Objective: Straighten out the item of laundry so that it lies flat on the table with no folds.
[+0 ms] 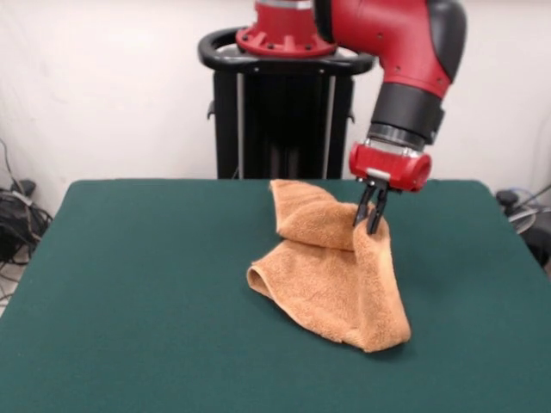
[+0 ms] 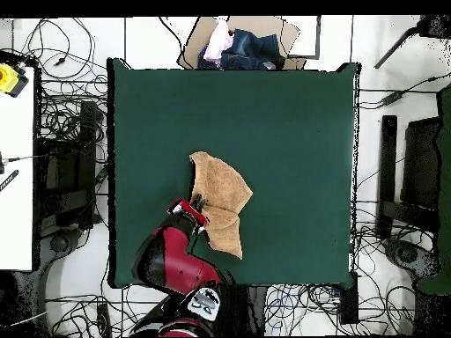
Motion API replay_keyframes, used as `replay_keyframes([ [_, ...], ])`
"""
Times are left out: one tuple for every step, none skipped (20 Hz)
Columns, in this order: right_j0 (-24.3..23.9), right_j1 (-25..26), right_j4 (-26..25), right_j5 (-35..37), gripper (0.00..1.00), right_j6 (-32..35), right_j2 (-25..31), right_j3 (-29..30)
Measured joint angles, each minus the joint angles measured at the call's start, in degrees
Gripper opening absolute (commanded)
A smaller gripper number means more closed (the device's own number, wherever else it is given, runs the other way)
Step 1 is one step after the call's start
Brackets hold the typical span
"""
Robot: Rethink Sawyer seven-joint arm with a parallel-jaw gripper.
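Note:
The item of laundry (image 1: 331,275) is an orange-tan terry towel, crumpled and folded over itself, lifted into a peak on its right side. My gripper (image 1: 372,215) has come down from above and is shut on the towel's raised upper fold, holding it off the table (image 1: 129,301). The rest of the towel drapes down and rests on the dark green top. From overhead the towel (image 2: 220,198) lies near the table's (image 2: 282,114) middle, toward the robot's side, with the gripper (image 2: 201,214) at its left edge.
A cardboard box with clothes (image 2: 242,44) sits beyond the table's far edge in the overhead view. Cables (image 2: 62,114) and stands surround the table on the floor. A white surface with a yellow object (image 2: 9,79) is at the left.

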Motion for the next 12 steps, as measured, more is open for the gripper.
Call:
replay_keyframes([
  [0.37,-0.02,0.72,0.00,0.00,0.00,0.04,0.01],
  [0.84,-0.06,1.66,0.00,0.00,0.00,0.13,0.01],
  [1.52,-0.13,2.93,0.00,0.00,0.00,0.39,-0.02],
  [1.92,-0.19,3.75,0.00,0.00,0.00,0.62,-0.03],
  [2.45,-0.29,4.72,0.00,0.00,0.00,0.99,-0.07],
  [2.77,-0.36,5.26,0.01,0.00,0.00,1.21,-0.09],
  [3.39,-0.55,6.28,0.00,0.00,0.00,1.68,-0.11],
  [3.63,-0.68,6.74,0.01,0.00,0.00,1.93,-0.10],
  [3.71,-0.73,6.93,0.01,0.00,0.00,2.05,-0.11],
  [4.00,-1.01,7.86,0.01,0.00,0.00,2.67,-0.11],
  [4.09,-1.11,8.14,0.01,0.00,0.00,2.84,-0.11],
  [4.21,-1.23,8.57,0.01,0.00,0.00,3.03,-0.10],
])
